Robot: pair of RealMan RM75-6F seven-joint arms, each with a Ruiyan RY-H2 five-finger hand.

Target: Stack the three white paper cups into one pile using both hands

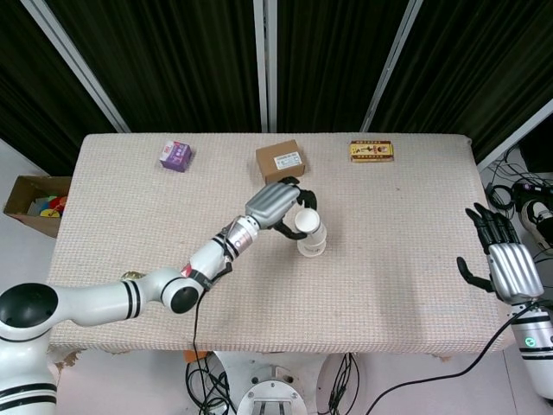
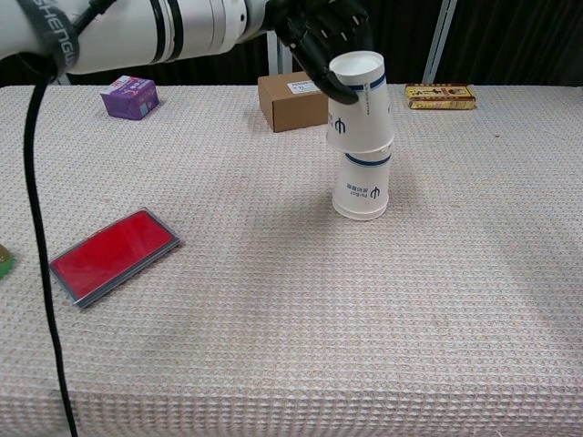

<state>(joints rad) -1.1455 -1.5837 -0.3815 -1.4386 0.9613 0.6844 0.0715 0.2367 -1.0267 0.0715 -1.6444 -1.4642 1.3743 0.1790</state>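
My left hand [image 2: 323, 32] grips a white paper cup [image 2: 361, 100], mouth down, from its far left side. The cup's rim sits over the top of a second white cup [image 2: 363, 187], which stands mouth down on the table. In the head view the left hand [image 1: 276, 203] holds the upper cup [image 1: 308, 223] right above the standing cup [image 1: 313, 246]. I see no third separate cup. My right hand [image 1: 501, 259] hovers open beyond the table's right edge, fingers spread, holding nothing.
A brown box [image 2: 291, 100] stands just behind the cups. A purple box [image 2: 128, 96] sits at the back left and a yellow packet [image 2: 441, 95] at the back right. A red flat case [image 2: 113, 255] lies front left on the woven tablecloth [image 1: 389, 285].
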